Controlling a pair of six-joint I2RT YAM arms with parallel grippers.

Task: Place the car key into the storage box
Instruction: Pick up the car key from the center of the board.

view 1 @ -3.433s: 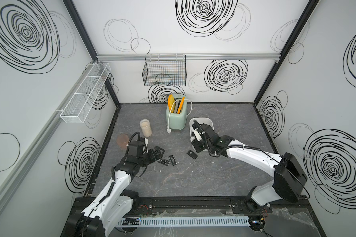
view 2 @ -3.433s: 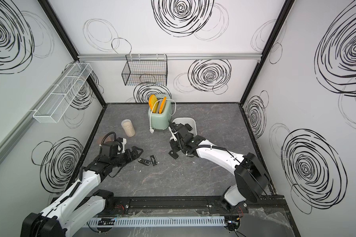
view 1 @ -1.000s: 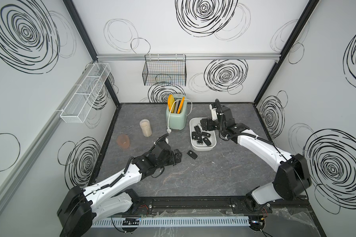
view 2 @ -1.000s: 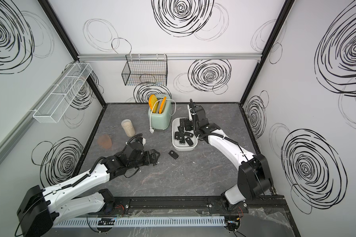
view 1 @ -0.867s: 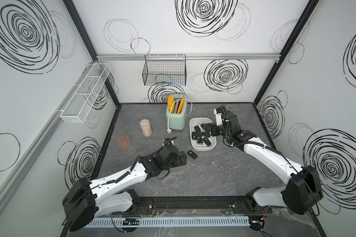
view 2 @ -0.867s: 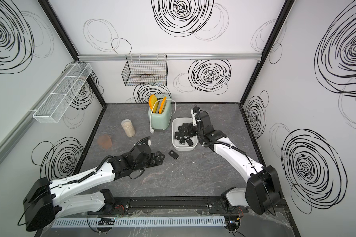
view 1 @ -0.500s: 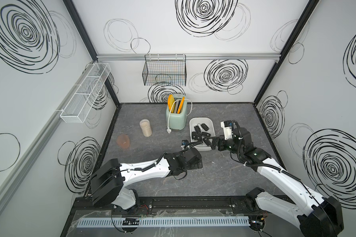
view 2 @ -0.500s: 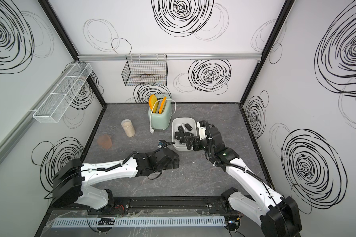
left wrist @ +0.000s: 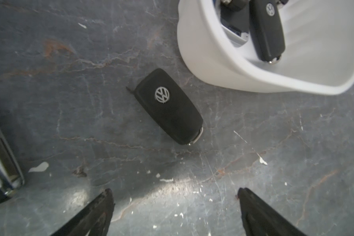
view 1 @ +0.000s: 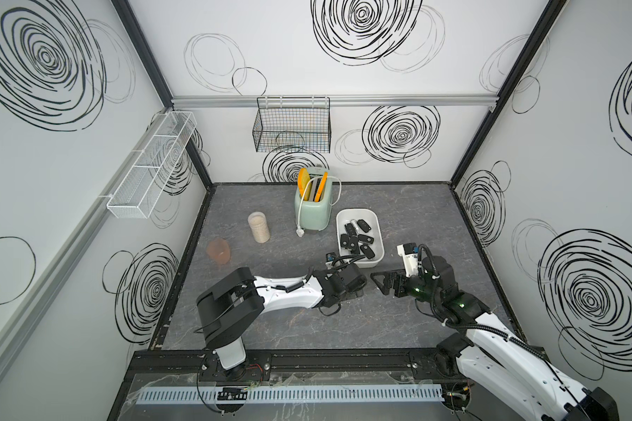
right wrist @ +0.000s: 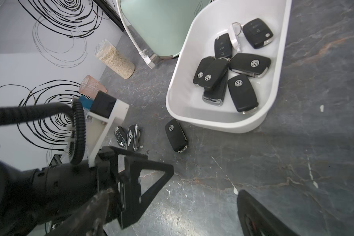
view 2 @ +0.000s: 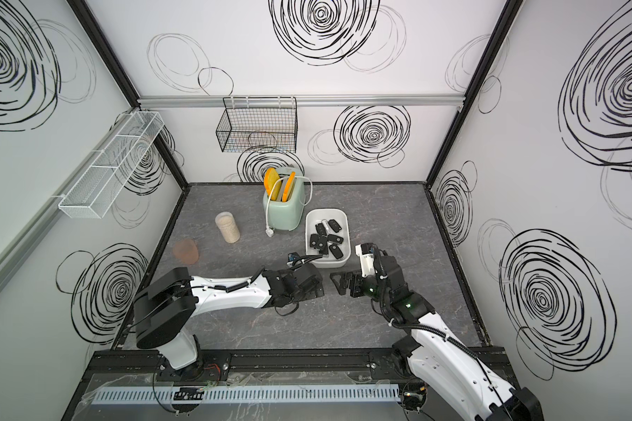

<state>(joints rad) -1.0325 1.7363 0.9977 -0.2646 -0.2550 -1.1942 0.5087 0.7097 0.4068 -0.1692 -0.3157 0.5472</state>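
The key (left wrist: pixel 169 106), a black fob with its silver logo facing up, lies flat on the grey table (left wrist: pixel 90 122) just beside the box's rounded corner, not touching it. The box (view 1: pixel 378 233), a shallow white tub, stands upright right of centre in a top view and holds perhaps seven black fobs (right wrist: pixel 242 93).

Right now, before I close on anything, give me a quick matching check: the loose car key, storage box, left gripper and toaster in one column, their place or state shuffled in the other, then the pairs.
Column one:
1. loose car key
2. storage box
3. left gripper
4. toaster

Column two:
A. open, nothing between its jaws
B. yellow slices standing in its slots
C. flat on the table, badge up, just outside the box
D. several black keys lying inside

Pairs: 1-C, 2-D, 3-A, 4-B.
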